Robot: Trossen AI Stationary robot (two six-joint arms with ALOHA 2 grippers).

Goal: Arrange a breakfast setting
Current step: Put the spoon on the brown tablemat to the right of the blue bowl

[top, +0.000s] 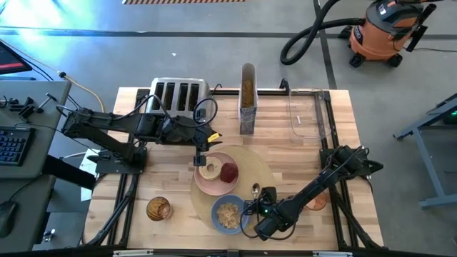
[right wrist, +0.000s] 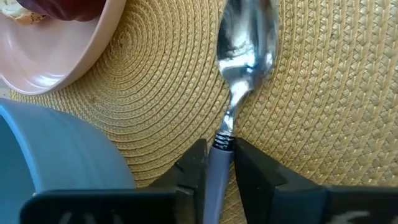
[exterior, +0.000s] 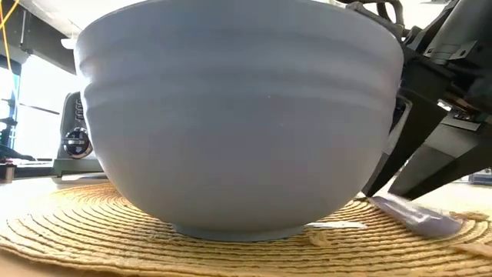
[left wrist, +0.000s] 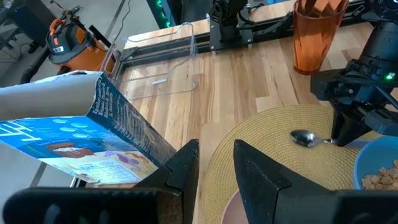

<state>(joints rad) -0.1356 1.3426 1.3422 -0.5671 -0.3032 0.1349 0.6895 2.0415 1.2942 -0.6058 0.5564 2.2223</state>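
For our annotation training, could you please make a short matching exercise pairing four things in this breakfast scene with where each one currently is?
Things:
1. spoon
2. bagel
3. cereal flakes
4. toaster

Places:
A. in the blue bowl
B. on the pink plate, beside the red fruit
C. at the table's far edge, off the placemat
D. lying on the placemat, handle between the right gripper fingers

Pairs: 1-D, 2-B, 3-A, 4-C
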